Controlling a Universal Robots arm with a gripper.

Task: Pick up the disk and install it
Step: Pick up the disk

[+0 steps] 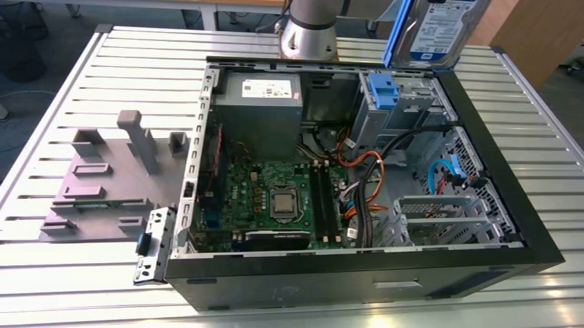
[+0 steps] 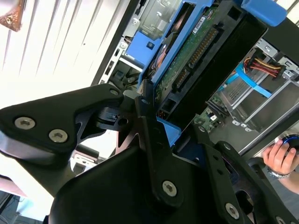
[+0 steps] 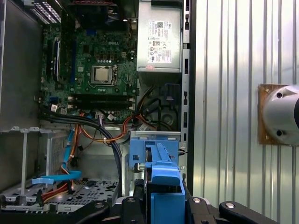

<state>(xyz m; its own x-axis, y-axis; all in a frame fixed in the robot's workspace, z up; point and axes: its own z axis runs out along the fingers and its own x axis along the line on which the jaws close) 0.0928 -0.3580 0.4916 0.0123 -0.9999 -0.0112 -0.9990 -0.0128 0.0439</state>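
A: What does the gripper (image 2: 173, 109) have?

B: The disk (image 2: 191, 56). The black fingers (image 2: 148, 123) are pinched on its blue carrier (image 3: 166, 189), and the green circuit-board side faces the second wrist view.

A: Where is the disk, then?

B: In the air. In the exterior view it hangs tilted over the far corner of the open computer case (image 1: 493, 205), white-and-blue label (image 1: 436, 34) showing. It is not seated in the bay.

A: What lies just under it?

B: The blue bracket (image 3: 138, 154) fixed to the grey drive bay (image 1: 415, 102).

A: And farther in?

B: Orange and black cables (image 1: 360, 171), then the motherboard (image 1: 273, 198) and the grey power supply box (image 1: 260, 92).

A: Outside the case?

B: The slatted metal table (image 1: 73, 82). A grey fixture (image 1: 100, 184) sits on it at the exterior view's left. A person's hand (image 2: 279, 156) shows beyond the case in the second wrist view.
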